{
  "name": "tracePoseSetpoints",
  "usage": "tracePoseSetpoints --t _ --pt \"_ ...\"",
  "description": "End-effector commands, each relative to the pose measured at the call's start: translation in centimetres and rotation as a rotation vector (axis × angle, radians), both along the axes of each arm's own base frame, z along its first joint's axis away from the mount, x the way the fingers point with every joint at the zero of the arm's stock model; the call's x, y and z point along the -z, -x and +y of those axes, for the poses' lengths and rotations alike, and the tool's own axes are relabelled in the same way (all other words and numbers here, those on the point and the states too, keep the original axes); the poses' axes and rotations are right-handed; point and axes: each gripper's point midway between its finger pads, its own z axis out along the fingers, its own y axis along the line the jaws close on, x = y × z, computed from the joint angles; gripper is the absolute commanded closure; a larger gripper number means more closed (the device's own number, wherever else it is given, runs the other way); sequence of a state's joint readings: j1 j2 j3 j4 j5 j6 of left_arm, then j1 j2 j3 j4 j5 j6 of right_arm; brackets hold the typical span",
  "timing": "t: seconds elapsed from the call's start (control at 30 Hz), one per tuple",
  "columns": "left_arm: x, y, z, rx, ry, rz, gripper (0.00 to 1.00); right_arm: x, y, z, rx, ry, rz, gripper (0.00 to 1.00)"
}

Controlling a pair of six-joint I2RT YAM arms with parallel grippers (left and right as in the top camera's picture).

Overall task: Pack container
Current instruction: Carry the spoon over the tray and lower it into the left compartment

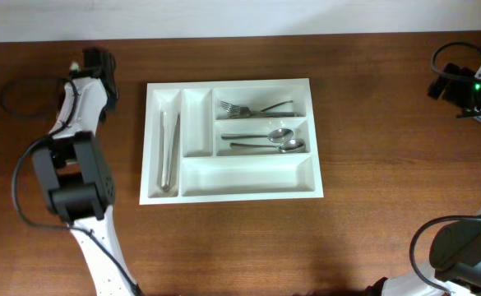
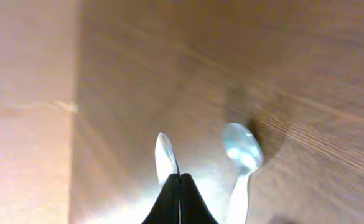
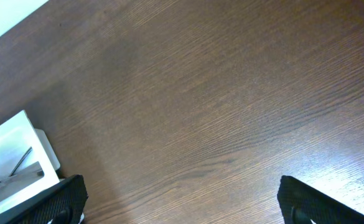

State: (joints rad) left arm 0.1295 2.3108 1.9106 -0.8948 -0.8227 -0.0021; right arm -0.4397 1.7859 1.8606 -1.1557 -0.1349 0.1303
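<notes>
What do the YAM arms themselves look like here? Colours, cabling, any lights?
Left arm: white links, black blocky joint housings, black cable looping off its side. Right arm: the same black-and-white build, looped black cable, a green light near its wrist. Left end effector has slim black tapered fingers; right end effector has chunky black ones.
</notes>
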Motion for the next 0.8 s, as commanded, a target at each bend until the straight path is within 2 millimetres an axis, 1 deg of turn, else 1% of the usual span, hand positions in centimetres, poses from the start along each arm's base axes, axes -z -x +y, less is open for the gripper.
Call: tracePoseSetpoints --t 0.0,0.07,0.13,0.17,0.23,0.3,0.33,0.4,0.43,0.5,0.53,0.63,0.73,0.77 --pt "-10.4 -0.3 -1.3 0.044 -0.047 -0.184 0.98 -0.4 0.1 -0.1 0.001 0.013 -0.005 0.01" --pt "-13.9 0.0 -3.3 0.084 -0.049 -0.245 0.98 -0.4 0.1 -0.1 0.001 0.013 -0.005 0.01" --pt "-16.4 0.2 -5.9 0.139 -0.036 -0.29 0.98 -0.4 0.1 -0.1 0.001 0.013 -0.005 0.01" --pt "-17.2 0.3 -7.4 0.17 -0.028 -0.302 0.98 -0.4 0.1 -0.1 0.001 0.013 -0.005 0.01" --pt "-18.2 0.3 -11.3 0.258 0.002 -0.313 0.98 -0.4 0.1 -0.1 0.001 0.013 -0.005 0.01" --pt "-18.0 0.0 -15.6 0.364 0.042 -0.292 0.98 -0.4 0.1 -0.1 0.001 0.013 -0.005 0.01" --pt "-17.7 -0.1 -18.0 0.434 0.063 -0.271 0.98 -0.4 0.1 -0.1 0.001 0.013 -0.005 0.01" --pt "-17.1 -0.2 -22.2 0.533 0.088 -0.248 0.98 -0.4 0.1 -0.1 0.001 0.013 -0.005 0.01" --pt "-16.9 -0.1 -24.0 0.572 0.092 -0.246 0.98 -0.4 0.1 -0.1 0.001 0.013 -0.005 0.01" --pt "-16.8 -0.1 -27.1 0.623 0.106 -0.263 0.98 -0.4 0.1 -0.1 0.001 0.013 -0.005 0.01" --pt "-16.8 0.0 -28.4 0.629 0.122 -0.288 0.98 -0.4 0.1 -0.1 0.001 0.012 -0.005 0.01" --pt "-15.9 0.2 -31.2 0.593 0.186 -0.357 0.98 -0.4 0.1 -0.1 0.001 0.013 -0.005 0.01" --pt "-13.4 0.1 -33.9 0.555 0.258 -0.381 0.98 -0.4 0.1 -0.1 0.001 0.013 -0.005 0.01" --pt "-11.8 -0.2 -35.2 0.568 0.286 -0.364 0.98 -0.4 0.1 -0.1 0.001 0.013 -0.005 0.01"
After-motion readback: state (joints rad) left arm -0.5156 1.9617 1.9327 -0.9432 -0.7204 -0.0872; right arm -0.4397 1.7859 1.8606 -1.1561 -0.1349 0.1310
